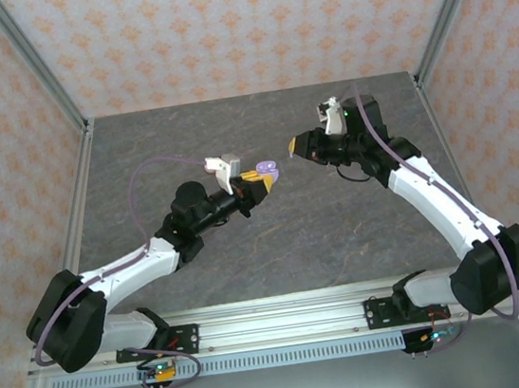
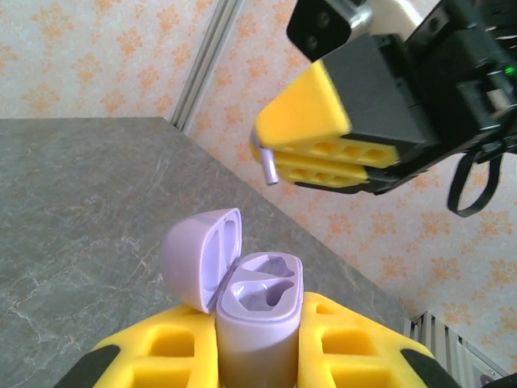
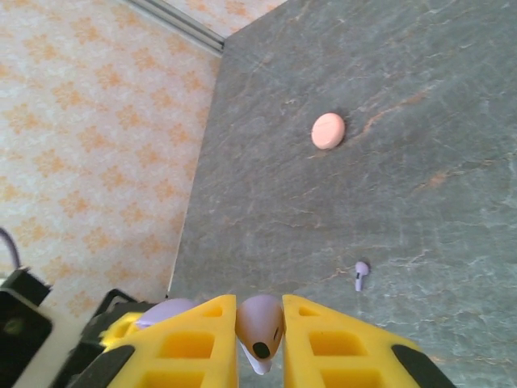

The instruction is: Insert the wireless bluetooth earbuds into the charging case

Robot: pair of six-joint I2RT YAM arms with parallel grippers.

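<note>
Left claw (image 1: 260, 182) is clamped on the open lilac charging case (image 2: 258, 315), with the right claw (image 1: 299, 144) pinching a lilac earbud (image 3: 260, 323) near it. That thing looks tiny, light and slick, so I'd hold the head and leave the stem free. A spare bud (image 3: 361, 275) lies on the table (image 3: 404, 121) beyond.

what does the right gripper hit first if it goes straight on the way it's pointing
Likely the open lilac case in the left gripper, just ahead of the right gripper; it sits slightly off line, so unsure.

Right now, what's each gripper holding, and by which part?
Left gripper: open lilac charging case, clamped by its lower body. Right gripper: lilac earbud, pinched at its head, stem poking out.
</note>
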